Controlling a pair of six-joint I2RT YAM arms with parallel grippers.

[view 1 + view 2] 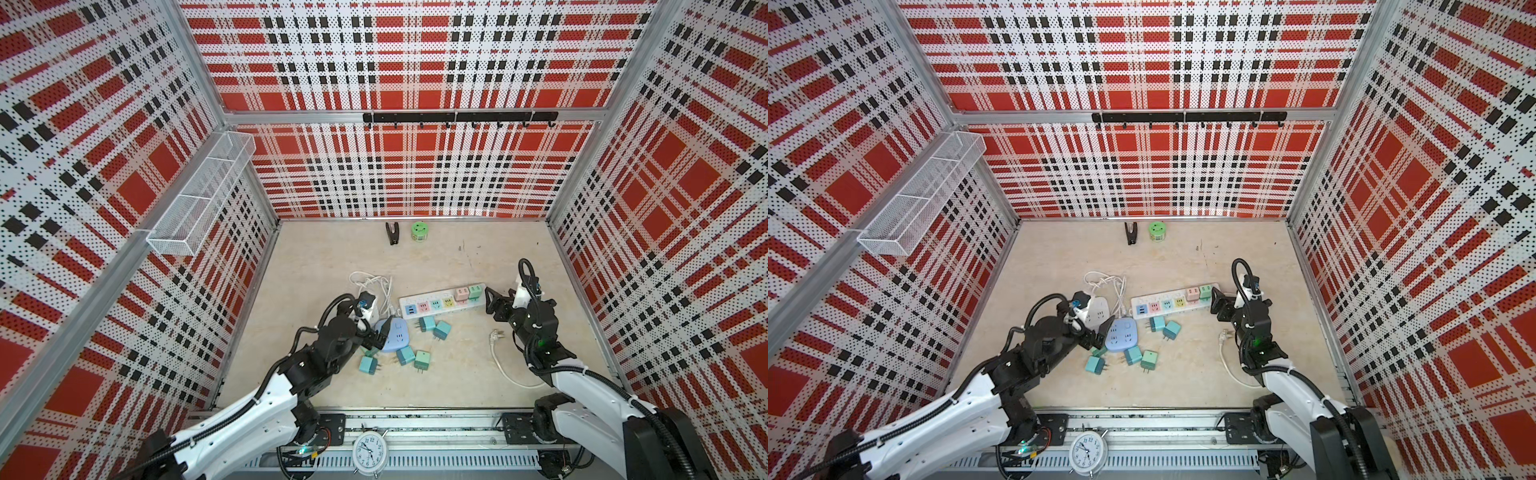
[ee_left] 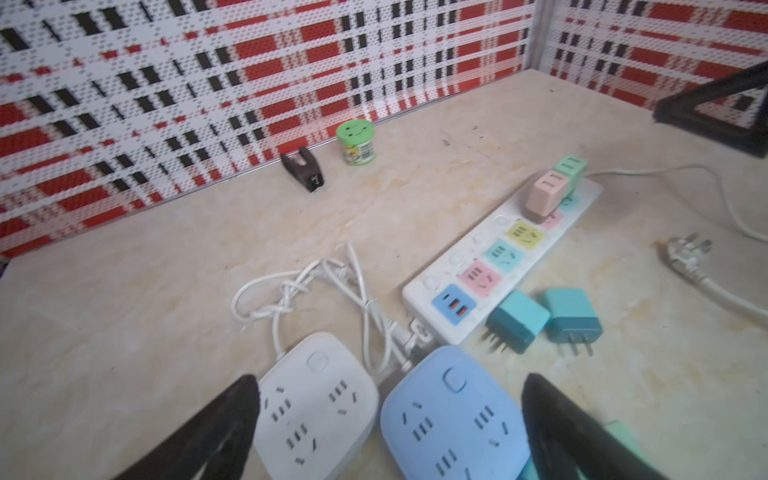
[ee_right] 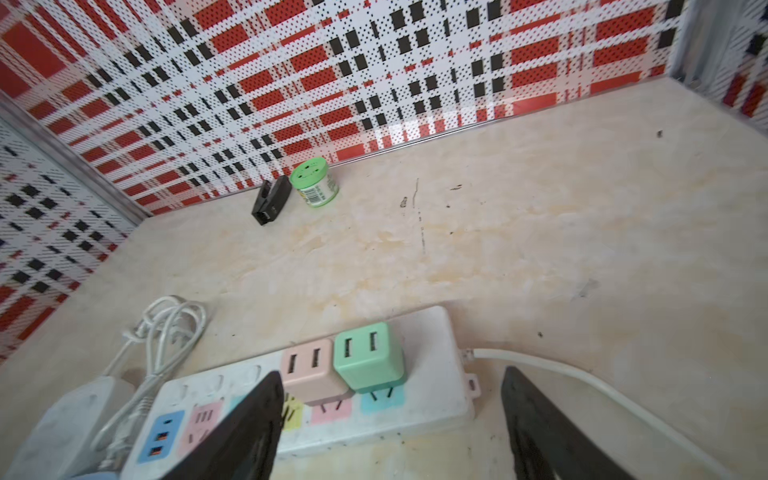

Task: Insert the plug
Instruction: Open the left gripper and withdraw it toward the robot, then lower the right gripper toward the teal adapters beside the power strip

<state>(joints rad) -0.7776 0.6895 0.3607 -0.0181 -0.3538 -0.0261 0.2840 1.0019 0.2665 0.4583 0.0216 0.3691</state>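
Observation:
A white power strip [image 1: 415,300] with coloured sockets lies mid-table, also in the wrist views [image 2: 432,282] [image 3: 436,374]. A pink plug [image 3: 309,370] and a green plug [image 3: 368,355] stand in its right-hand sockets, prongs hidden. Several teal plugs [image 1: 427,323] [image 2: 517,320] lie loose in front. My right gripper [image 1: 490,302] [image 3: 391,374] is open at the strip's right end, holding nothing. My left gripper [image 1: 380,336] [image 2: 390,381] is open, well above a blue socket block [image 2: 453,415] and a white one [image 2: 316,399].
A green-lidded jar [image 1: 419,231] and a black clip [image 1: 392,232] stand by the back wall. A coiled white cable [image 1: 372,282] lies left of the strip; the strip's cord and plug [image 1: 496,334] run under the right arm. An alarm clock [image 1: 369,453] sits at the front rail.

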